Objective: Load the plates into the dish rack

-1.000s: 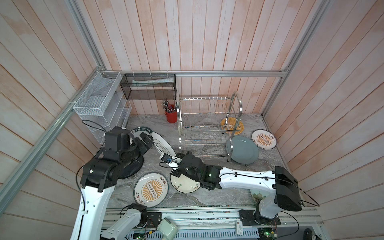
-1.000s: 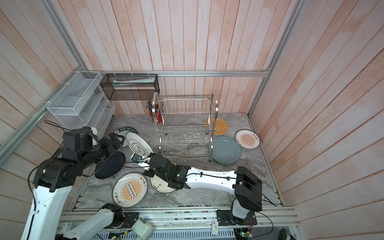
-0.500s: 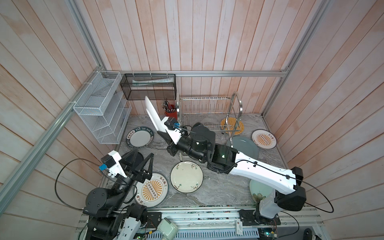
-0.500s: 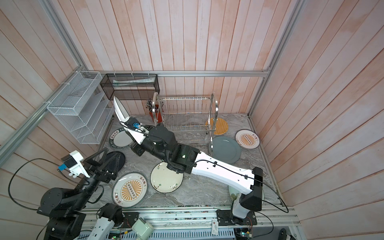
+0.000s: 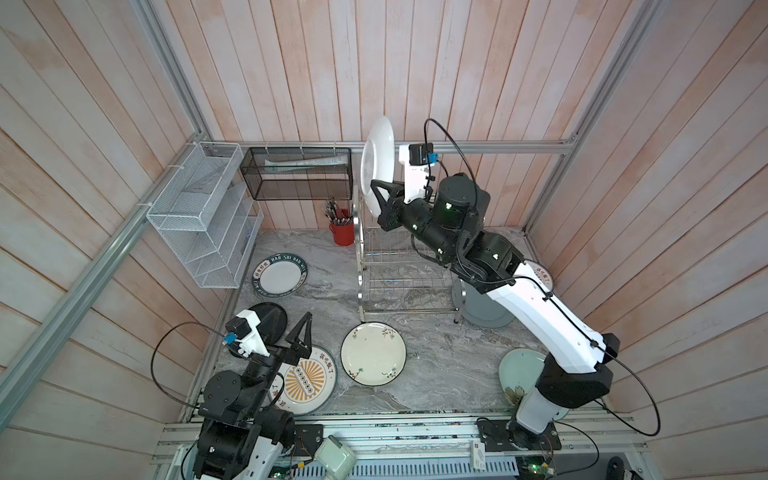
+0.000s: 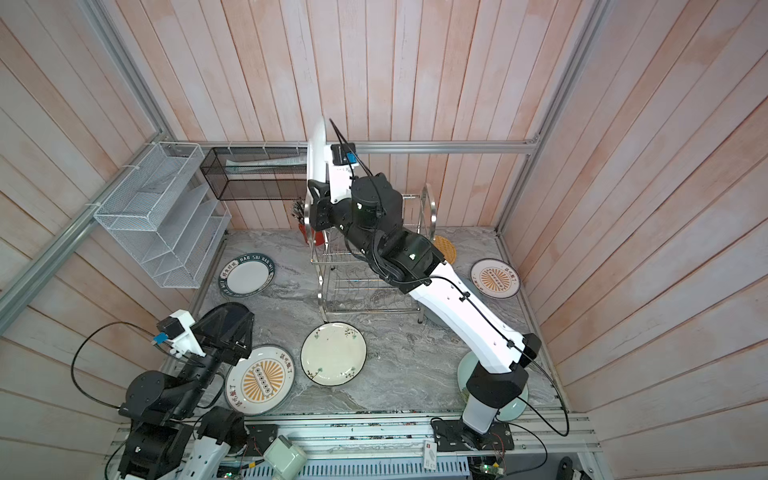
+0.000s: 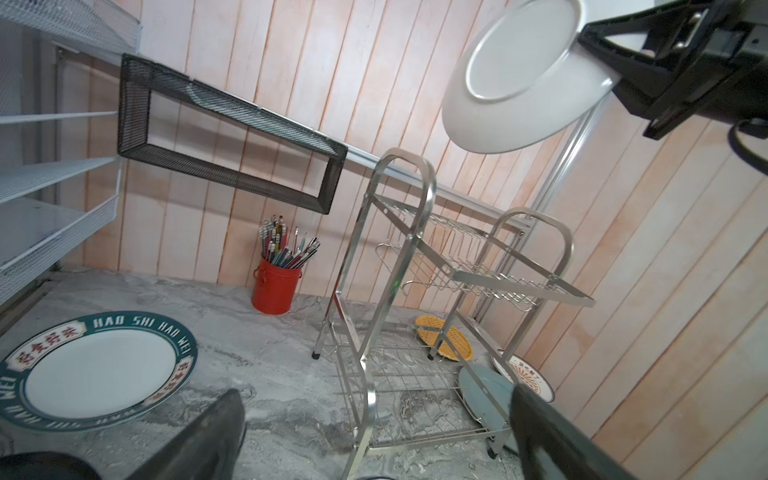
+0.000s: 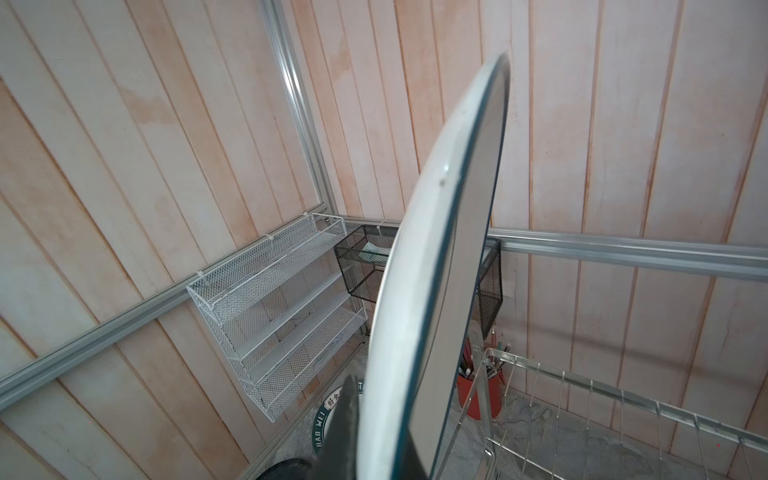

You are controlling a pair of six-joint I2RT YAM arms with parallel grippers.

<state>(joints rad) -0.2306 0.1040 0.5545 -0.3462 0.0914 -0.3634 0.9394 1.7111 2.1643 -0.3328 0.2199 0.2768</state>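
Gripping a white round plate (image 5: pixel 377 166) by its rim, the right claw (image 5: pixel 380 195) is holding it on edge, high over the end of the shiny two-tier steel wire dish rack (image 5: pixel 399 270) nearest the red tin pot (image 5: pixel 341 233). That pot is holding a bunch of pens and pencils (image 7: pixel 286 249). The black mesh wall basket (image 5: pixel 299 187) is carrying something pale and flat that I cannot make out, and the white mesh tiered organiser (image 5: pixel 199 216) is hanging beside it.

The left claw (image 6: pixel 230 320) is gaping wide with nothing between its jaws, held level well above the worktop near the black round plate (image 5: pixel 272 318). Other plates are lying flat on the grey marbled worktop (image 5: pixel 436 357): a dark-lettered rim plate (image 5: pixel 280 276), an orange sunburst plate (image 5: pixel 307 380), a cream floral plate (image 5: pixel 373 353) and a pale green plate (image 5: pixel 519 370) partly under the right arm's base.

The left wrist view is showing the held plate's underside and foot ring, along with a grey-blue plate (image 7: pixel 484 386) and an orange lattice plate (image 7: pixel 442 340) at the rack's far end. The right wrist view is showing the held plate edge-on, with a thin dark line running round its rim that neither top view is picking out.
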